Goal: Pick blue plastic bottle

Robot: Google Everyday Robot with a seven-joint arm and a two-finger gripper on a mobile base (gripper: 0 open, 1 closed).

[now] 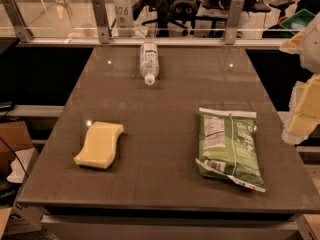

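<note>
The blue plastic bottle (149,60) lies on its side at the far middle of the dark table (160,149), its white cap pointing toward me. It is clear with a pale label. My gripper (306,109) shows as pale yellow and white parts at the right edge of the view. It is partly cut off, off the table's right side, and far from the bottle. It holds nothing that I can see.
A yellow sponge (100,145) lies at the near left of the table. A green snack bag (229,148) lies flat at the near right. A glass barrier with metal posts (100,20) runs behind the table's far edge. Boxes (12,144) sit on the floor at left.
</note>
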